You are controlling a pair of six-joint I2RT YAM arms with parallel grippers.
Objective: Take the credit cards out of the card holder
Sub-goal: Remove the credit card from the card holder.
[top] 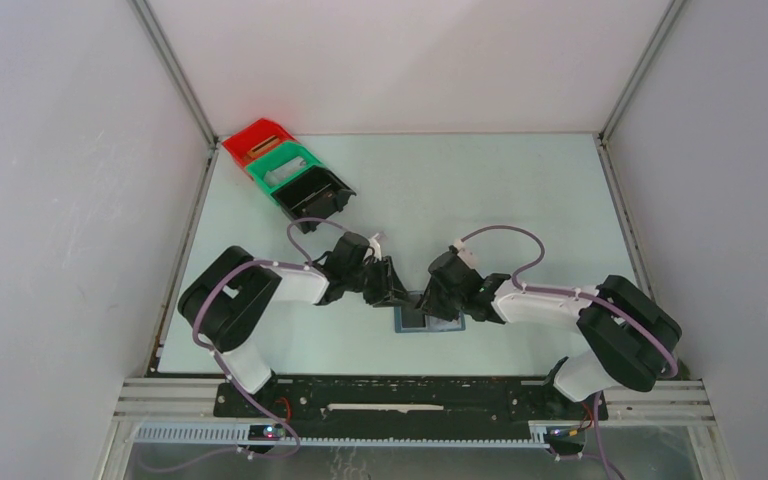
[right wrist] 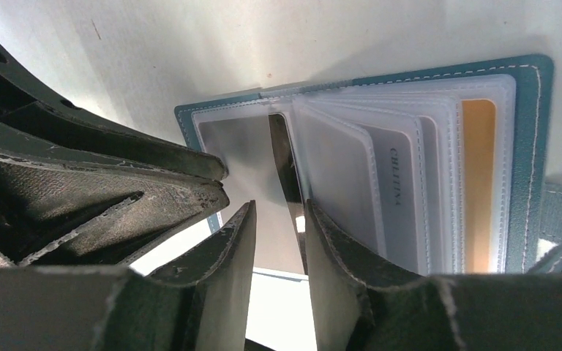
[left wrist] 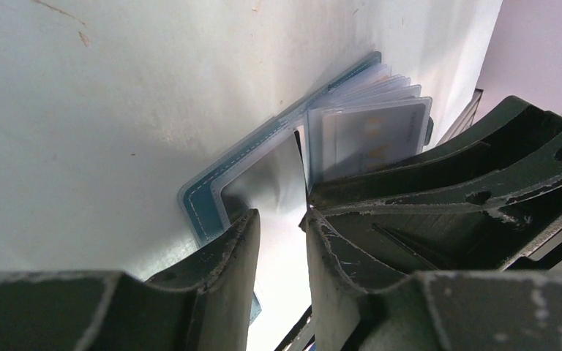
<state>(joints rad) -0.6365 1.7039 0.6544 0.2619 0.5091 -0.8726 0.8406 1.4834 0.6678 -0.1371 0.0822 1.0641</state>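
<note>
Top external: left hand (top: 400, 296) and right hand (top: 431, 301) meet at the open card holder (top: 413, 320), fingers parted, grip unclear.

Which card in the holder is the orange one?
The orange card sits in the last sleeve, flat against the card holder's teal cover; the grey cards lie in front of it.

Card holder (right wrist: 533, 146): blue-teal cover with pale stitching along the edge. Inner sleeves (right wrist: 336, 168): frosted clear. Silvery grey card (right wrist: 404, 227): dark lettering. Orange-gold card (right wrist: 479, 183): plain. Desk (top: 520, 190): pale mint. Far left: red bin (top: 245, 146), green bin (top: 295, 155), black bin (top: 330, 186). Left hand (left wrist: 282, 219) and right hand (right wrist: 278, 212): dark grey, edges scuffed pale. Arm cables (top: 505, 229): lilac.
</note>
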